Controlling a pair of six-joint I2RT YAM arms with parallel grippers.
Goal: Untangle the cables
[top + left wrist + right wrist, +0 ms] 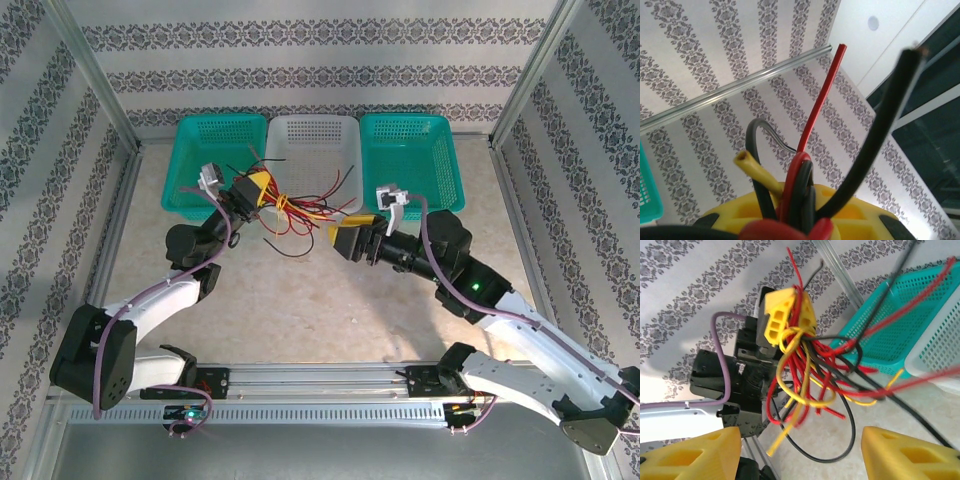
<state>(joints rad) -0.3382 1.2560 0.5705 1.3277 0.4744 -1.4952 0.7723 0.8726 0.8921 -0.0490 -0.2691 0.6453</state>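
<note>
Left gripper (253, 190) clamps the cables (300, 208) (tangled); right gripper (338, 238) gapes, seemingly clear.

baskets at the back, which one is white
The middle basket: it is white, while the left basket and right basket flanking it are teal.

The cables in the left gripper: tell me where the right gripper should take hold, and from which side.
Probably the hanging yellow loop low in the cables, not the clamped top at the left gripper. It dangles free, facing the open right gripper, so come straight in from the right arm's side, one finger on each side.
</note>
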